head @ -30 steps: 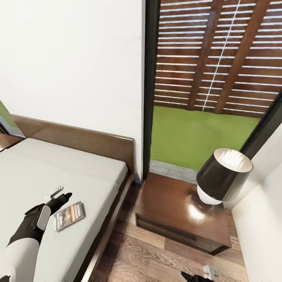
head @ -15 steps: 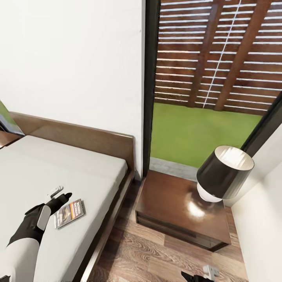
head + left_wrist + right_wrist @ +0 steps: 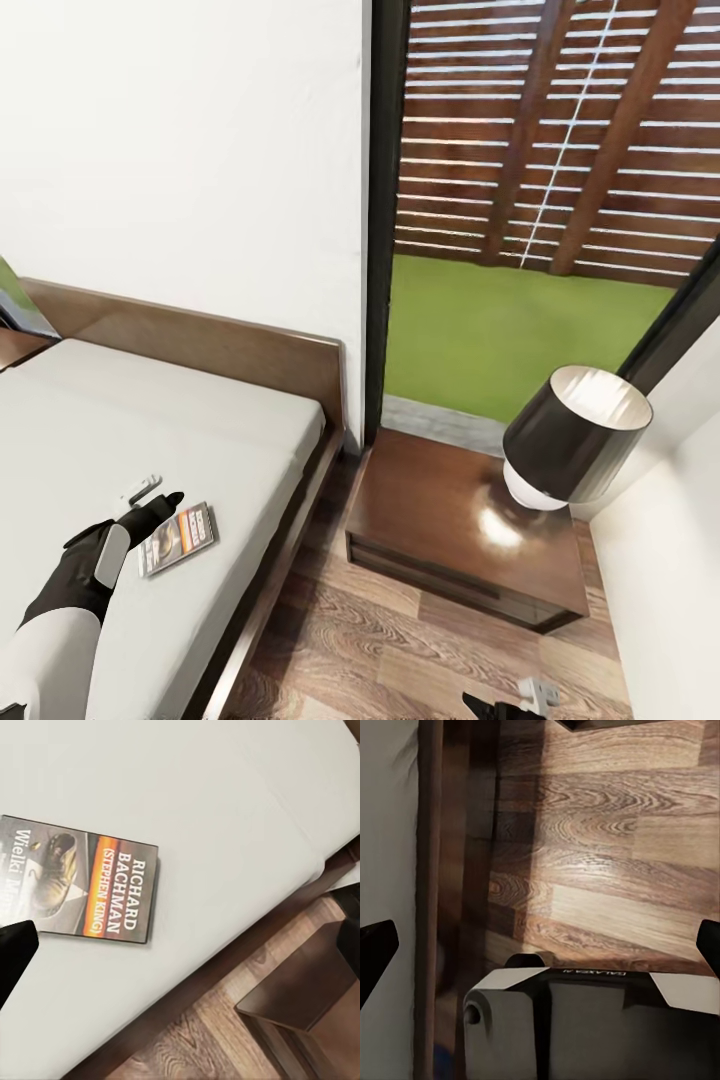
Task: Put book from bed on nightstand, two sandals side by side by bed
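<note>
My left tool (image 3: 150,502) hangs well above the mattress of the bed (image 3: 180,440), its black fingers spread wide with nothing between them; in the left wrist view one dark fingertip (image 3: 13,952) sits at one edge of the picture and the other at the opposite edge, so the gap is broad. The book (image 3: 178,537) lies flat on the off-white mattress just beside that tool, on the side toward the bed's outer edge, cover up, and I can read the white "RICHARD BACHMAN" lettering next to the orange band in the wrist picture (image 3: 79,881). No finger touches its edge. My right tool (image 3: 505,708) sits at the bottom of the head view, high over the wood-plank floor (image 3: 400,640); in the right wrist view both of its dark fingertips (image 3: 375,952) stand at opposite edges, so it is wide too and carries nothing. The nightstand (image 3: 450,520) stands on the floor just beside the bed's headboard end, under the tall window (image 3: 520,200), with the lamp (image 3: 575,435) on the far right part of its top.
</note>
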You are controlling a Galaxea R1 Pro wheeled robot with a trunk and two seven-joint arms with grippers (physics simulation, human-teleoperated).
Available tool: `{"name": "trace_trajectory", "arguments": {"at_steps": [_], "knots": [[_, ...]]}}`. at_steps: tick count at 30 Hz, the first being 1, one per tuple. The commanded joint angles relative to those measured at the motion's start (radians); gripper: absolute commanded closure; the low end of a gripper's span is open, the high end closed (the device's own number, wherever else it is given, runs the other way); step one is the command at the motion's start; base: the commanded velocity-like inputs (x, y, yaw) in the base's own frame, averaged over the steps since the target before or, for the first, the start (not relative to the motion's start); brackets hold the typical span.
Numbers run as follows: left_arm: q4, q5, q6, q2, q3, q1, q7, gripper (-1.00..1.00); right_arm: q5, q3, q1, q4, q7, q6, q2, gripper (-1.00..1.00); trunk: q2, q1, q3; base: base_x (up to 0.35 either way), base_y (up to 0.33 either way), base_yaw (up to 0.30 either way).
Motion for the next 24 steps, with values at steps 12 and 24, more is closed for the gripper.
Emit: {"name": "trace_trajectory", "arguments": {"at_steps": [12, 24], "knots": [[-0.001, 0.003, 0.008, 0.000, 0.004, -0.001, -0.004, -1.00, -0.003, 0.001, -0.001, 0.001, 0.003, -0.002, 0.000, -1.00, -0.002, 0.000, -0.020, 0.000, 0.000, 0.000], [-0.003, 0.002, 0.010, 0.001, 0.004, -0.001, -0.003, -1.00, -0.003, 0.001, -0.001, 0.000, 0.003, -0.003, 0.000, -1.00, -0.002, 0.000, -0.039, 0.000, 0.000, 0.000]]}}
